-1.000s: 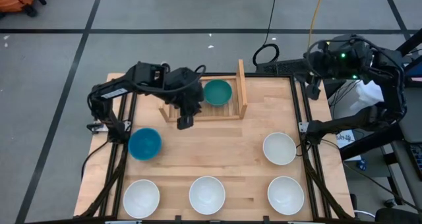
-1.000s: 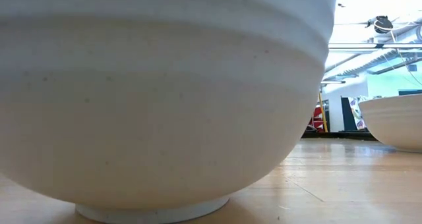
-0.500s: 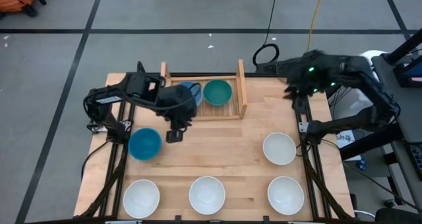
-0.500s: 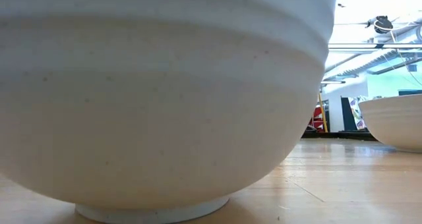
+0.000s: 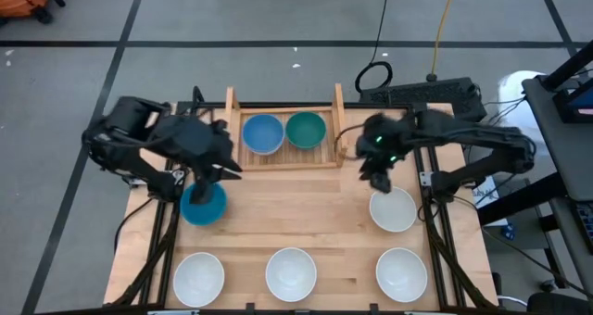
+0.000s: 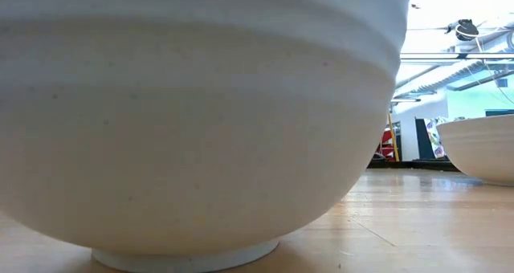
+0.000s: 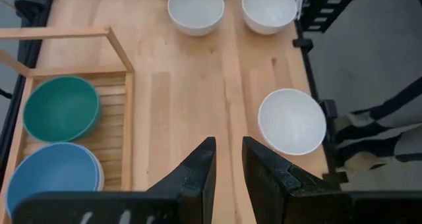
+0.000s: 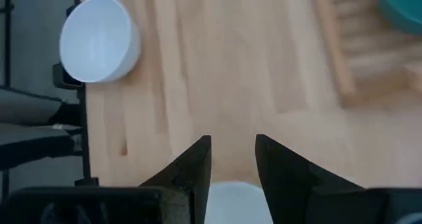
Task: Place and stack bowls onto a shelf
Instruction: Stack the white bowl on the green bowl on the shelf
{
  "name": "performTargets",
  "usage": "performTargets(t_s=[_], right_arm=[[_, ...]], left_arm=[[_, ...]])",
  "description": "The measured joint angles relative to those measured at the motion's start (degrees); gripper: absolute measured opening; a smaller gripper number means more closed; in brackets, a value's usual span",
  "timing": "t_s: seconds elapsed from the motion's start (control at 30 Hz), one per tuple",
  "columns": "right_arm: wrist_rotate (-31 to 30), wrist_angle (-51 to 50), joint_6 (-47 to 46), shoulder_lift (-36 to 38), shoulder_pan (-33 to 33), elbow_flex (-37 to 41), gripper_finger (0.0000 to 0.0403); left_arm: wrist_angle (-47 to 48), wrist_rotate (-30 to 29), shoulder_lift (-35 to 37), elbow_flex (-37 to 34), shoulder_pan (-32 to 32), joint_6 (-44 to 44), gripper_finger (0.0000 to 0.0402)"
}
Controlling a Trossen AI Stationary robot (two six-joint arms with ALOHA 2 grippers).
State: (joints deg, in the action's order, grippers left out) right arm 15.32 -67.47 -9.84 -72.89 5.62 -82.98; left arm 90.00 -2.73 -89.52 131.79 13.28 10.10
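Fingers of the right gripper (image 5: 378, 179) are hanging parted and empty just beyond a white bowl (image 5: 393, 209); left gripper (image 5: 206, 178), also parted, is hovering over the blue bowl (image 5: 204, 205) on the desk (image 5: 306, 208).

Bright even light, blurred right wrist view

Black cable coil (image 5: 373, 75) (on grey floor (image 5: 232, 14))

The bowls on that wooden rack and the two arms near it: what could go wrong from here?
The right gripper hangs open well above a white bowl; coming down off-centre, it might tip or push the bowl. The left gripper, open over the loose blue bowl, risks the same. The shelf already holds a blue bowl and a green bowl, so room is tight.
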Motion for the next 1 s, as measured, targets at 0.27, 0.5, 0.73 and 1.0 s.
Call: performTargets(t_s=[0.27, 0.5, 0.73, 1.0], right_arm=[[0.0, 13.5, -1.9, -10.5, -11.4, 0.0, 0.0114], [-3.4, 27.7, -8.1, -18.9, -18.1, 0.0, 0.0114], [-7.5, 39.7, -15.6, -25.5, -21.9, 0.0, 0.0114], [-12.5, 42.7, -18.9, -30.1, -24.6, 0.0, 0.0114]], left_arm=[[0.0, -3.5, 3.4, 0.0, 4.6, 2.4, 0.0079], [0.0, -3.9, 3.4, -0.1, 7.5, 1.8, 0.0079], [0.0, -4.0, 3.4, -0.1, 9.6, 0.7, 0.0079], [0.0, -3.9, 3.4, -0.1, 12.3, 0.6, 0.0079]])
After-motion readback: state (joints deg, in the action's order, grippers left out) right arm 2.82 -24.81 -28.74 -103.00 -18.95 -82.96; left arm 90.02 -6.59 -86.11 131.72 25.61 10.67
